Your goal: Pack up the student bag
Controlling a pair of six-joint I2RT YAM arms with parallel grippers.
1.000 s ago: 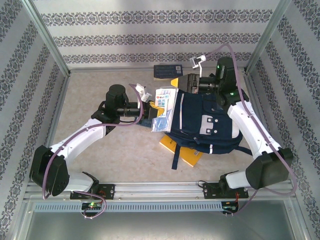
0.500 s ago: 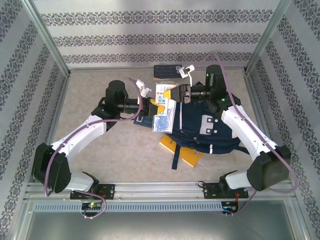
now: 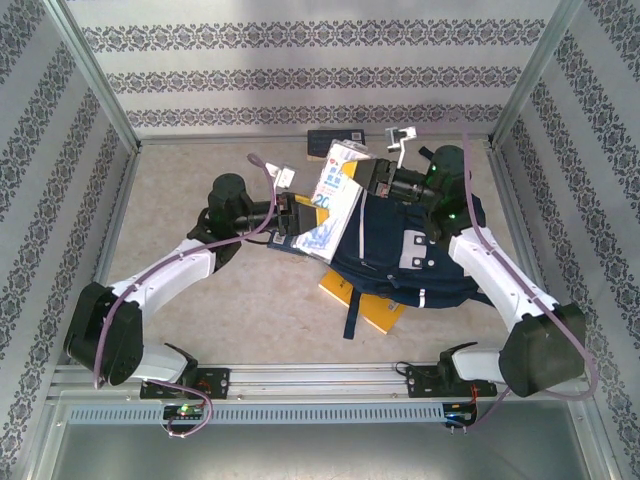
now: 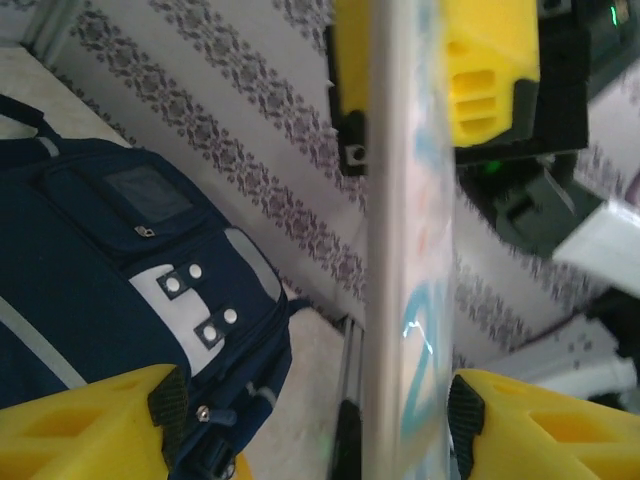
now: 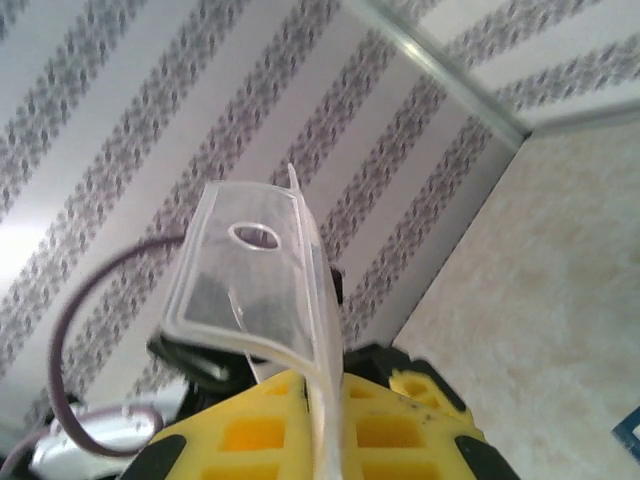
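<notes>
The student bag [image 3: 410, 250] lies navy and flat on the table right of centre; its grey snap patch [image 4: 195, 300] faces the left wrist camera. A white and blue plastic packet [image 3: 335, 200] stands tilted up at the bag's left edge. My right gripper [image 3: 372, 178] is shut on the packet's clear top flap [image 5: 250, 280], pinched between its yellow fingers [image 5: 250, 430]. My left gripper [image 3: 298, 215] is open; in its wrist view the packet [image 4: 410, 250] runs edge-on between the spread pads [image 4: 465, 405], close to the right one, without being gripped.
A yellow book [image 3: 365, 308] lies partly under the bag's near side. A dark flat item [image 3: 330, 138] rests by the back wall. Patterned walls and metal posts close in the table on three sides.
The right gripper closed on the packet's top flap and turned it so its top leans to the right. The left gripper, shut on the packet before, has opened and let go.
</notes>
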